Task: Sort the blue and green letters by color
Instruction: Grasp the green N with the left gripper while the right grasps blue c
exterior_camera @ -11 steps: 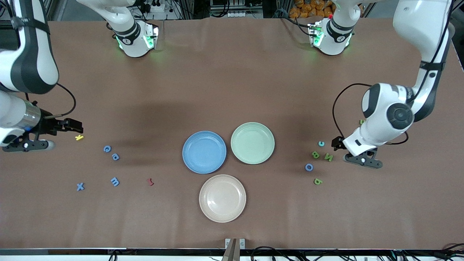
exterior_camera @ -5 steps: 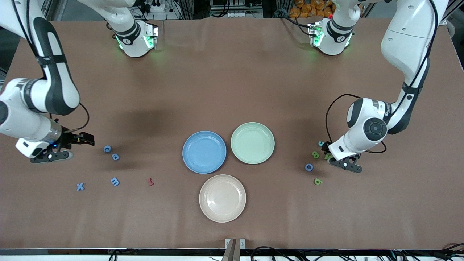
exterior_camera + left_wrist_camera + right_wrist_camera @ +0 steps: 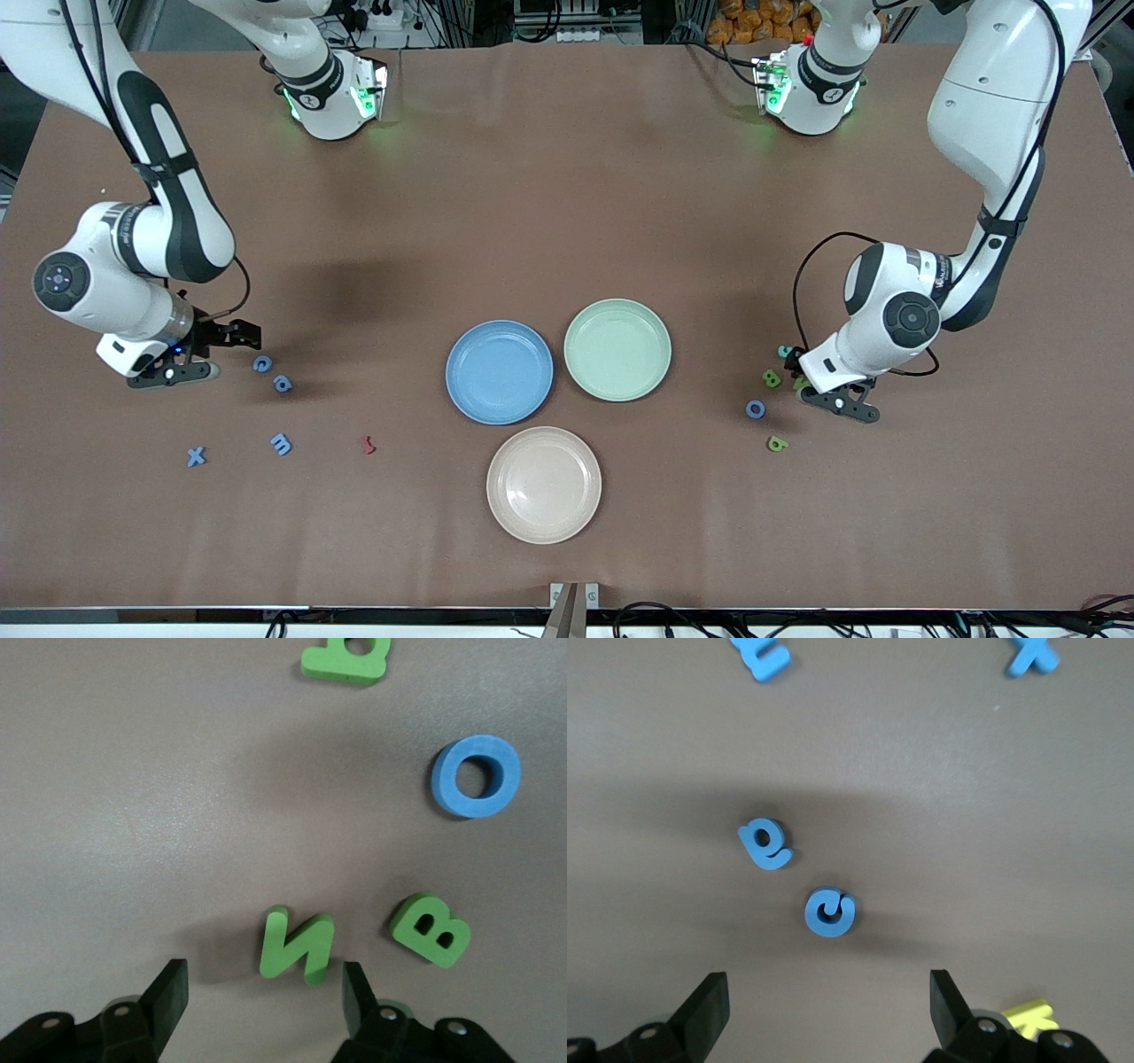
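- Left gripper (image 3: 257, 992): has descended, fingers apart, astride the green N (image 3: 297, 945) on the table (image 3: 567, 221) near green B (image 3: 430, 928); grasp imminent.
- Right gripper (image 3: 824, 1010): has advanced, spread wide, over blue letters (image 3: 830, 912).
- Plates (image 3: 499, 371) lie empty.

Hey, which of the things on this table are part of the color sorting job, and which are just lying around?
Part of the job:
- blue letters: O, X, E, and two more
- green letters: N, B, b
- blue plate
- green plate

Just lying about:
- dark red letter
- yellow letter
- beige plate
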Controlling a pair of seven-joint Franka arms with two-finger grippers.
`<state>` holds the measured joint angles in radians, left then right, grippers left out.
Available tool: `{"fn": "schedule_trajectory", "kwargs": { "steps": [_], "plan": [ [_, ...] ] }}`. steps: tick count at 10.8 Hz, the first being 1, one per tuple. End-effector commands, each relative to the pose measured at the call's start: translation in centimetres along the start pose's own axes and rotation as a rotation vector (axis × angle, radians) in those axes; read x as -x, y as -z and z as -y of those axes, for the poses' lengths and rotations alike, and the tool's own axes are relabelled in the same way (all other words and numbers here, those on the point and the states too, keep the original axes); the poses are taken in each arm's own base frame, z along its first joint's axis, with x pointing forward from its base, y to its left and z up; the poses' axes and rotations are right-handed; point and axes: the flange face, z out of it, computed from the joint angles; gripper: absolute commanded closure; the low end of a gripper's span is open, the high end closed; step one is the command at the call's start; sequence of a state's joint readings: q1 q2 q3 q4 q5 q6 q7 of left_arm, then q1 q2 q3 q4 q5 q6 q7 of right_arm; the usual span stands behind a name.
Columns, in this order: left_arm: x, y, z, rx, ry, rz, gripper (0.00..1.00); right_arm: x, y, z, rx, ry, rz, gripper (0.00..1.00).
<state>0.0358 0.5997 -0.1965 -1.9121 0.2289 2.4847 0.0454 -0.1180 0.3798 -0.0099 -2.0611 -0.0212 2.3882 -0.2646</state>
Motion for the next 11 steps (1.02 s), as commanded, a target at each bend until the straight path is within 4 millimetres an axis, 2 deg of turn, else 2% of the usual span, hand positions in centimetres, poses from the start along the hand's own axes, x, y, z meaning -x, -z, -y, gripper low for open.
{"fn": "schedule_trajectory", "kwargs": {
  "steps": [1, 3, 5, 6, 9, 10, 11],
  "plan": [
    [-0.4, -0.4, 0.1, -0.005, -0.019, -0.008, 0.31, -0.6, -3.7, -1.0, 0.0, -0.012, -0.011, 0.0],
    [-0.4, -0.8, -0.1, -0.001, -0.018, -0.002, 0.33, -1.2, -4.5, -1.2, -0.001, -0.021, -0.007, 0.0],
    [-0.4, -0.7, -0.1, 0.001, -0.018, -0.004, 0.83, -1.7, -5.5, -0.3, -0.005, -0.086, 0.012, 0.0],
    [-0.5, -0.6, -0.1, 0.0, -0.013, -0.006, 1.0, -1.6, -5.8, -0.4, -0.006, -0.089, 0.015, 0.0],
    [-1.0, 0.6, -0.2, -0.004, -0.002, -0.025, 1.0, -1.5, -7.1, -0.3, -0.009, -0.088, 0.029, 0.0],
    [-1.3, 1.4, -0.8, 0.001, -0.006, -0.033, 1.0, -1.7, -7.1, -0.3, -0.009, -0.089, 0.026, 0.0],
    [-1.7, 3.2, -1.8, 0.011, 0.002, -0.041, 1.0, -1.8, -7.4, -0.3, -0.009, -0.087, 0.027, 0.0]
  ]
}}
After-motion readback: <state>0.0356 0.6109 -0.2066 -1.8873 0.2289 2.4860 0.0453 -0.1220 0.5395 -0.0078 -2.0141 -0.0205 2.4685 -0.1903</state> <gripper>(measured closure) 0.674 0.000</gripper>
